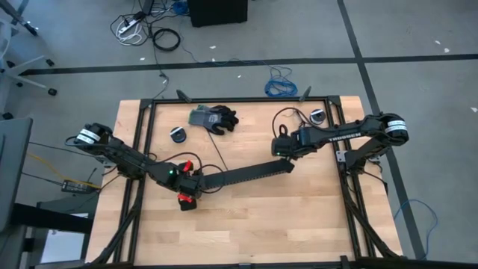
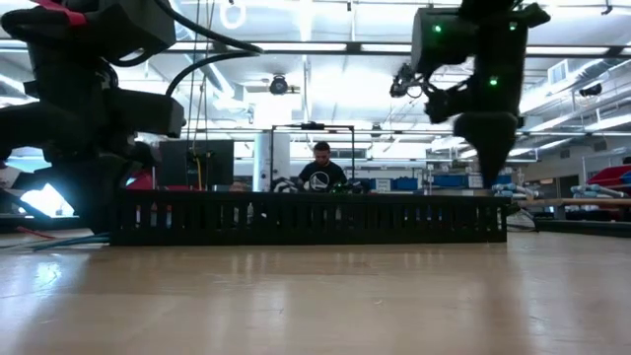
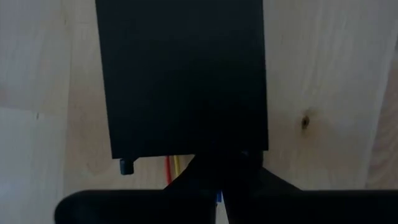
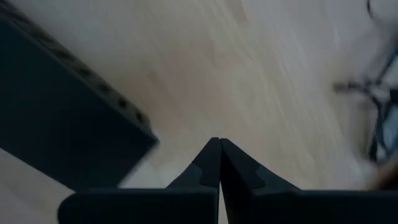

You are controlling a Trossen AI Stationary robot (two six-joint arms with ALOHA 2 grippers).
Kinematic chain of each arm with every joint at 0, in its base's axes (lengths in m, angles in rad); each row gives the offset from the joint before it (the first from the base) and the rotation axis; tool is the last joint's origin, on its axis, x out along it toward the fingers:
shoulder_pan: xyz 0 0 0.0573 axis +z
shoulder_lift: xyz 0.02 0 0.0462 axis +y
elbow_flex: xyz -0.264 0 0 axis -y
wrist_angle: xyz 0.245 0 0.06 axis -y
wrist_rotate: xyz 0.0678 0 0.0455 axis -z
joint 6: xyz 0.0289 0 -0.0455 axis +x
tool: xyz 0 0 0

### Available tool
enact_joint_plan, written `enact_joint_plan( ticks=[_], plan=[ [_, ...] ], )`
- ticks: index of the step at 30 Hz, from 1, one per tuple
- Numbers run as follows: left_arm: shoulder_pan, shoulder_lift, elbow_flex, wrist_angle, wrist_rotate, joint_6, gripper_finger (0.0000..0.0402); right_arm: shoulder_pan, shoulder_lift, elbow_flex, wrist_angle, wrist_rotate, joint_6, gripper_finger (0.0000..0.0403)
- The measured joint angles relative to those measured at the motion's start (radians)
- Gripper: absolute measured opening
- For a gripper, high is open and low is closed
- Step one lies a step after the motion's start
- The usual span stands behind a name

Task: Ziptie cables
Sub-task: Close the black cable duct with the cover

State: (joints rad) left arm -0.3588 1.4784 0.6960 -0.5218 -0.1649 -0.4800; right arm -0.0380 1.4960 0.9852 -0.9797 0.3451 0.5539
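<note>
The black slotted channel [image 1: 243,173] lies slantwise across the middle of the table and shows side-on in the low view [image 2: 306,219]. Of the cables I see only thin yellow and red strands [image 3: 170,164] and a blue sliver [image 3: 217,198] at the channel's left end; the rest is hidden inside the channel. My left gripper [image 1: 188,180] [image 3: 217,171] sits shut at that end. My right gripper [image 1: 283,152] [image 2: 490,148] [image 4: 218,142] hangs shut just above the channel's right end [image 4: 74,137], touching nothing. My left gripper is shut at the channel's left end [image 3: 186,152], where the thin strands [image 3: 170,164] run in behind its fingers [image 3: 199,177]. A blue sliver shows in the slit between them. The fingers and the channel's end hide the place of contact, so the hold cannot be told further.
A pair of dark gloves [image 1: 213,118] lies near the table's far edge, with a small round roll [image 1: 179,134] beside it and another [image 1: 318,116] far right. A black cord [image 1: 287,119] loops near the right arm. The left gripper has red parts. The near half is bare wood [image 1: 254,224].
</note>
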Motion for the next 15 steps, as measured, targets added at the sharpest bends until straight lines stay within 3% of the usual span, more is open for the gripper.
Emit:
enact_joint_plan(
  ticks=[4,15],
  plan=[
    [0.000,0.000,0.000,-0.001,0.000,0.000,0.0000,0.018,0.000,-0.009,-0.094,-0.039,0.074,0.0000],
    [0.000,0.000,0.000,0.002,0.000,0.003,0.0000,0.038,0.052,-0.027,0.011,-0.183,0.096,0.0000]
  ],
)
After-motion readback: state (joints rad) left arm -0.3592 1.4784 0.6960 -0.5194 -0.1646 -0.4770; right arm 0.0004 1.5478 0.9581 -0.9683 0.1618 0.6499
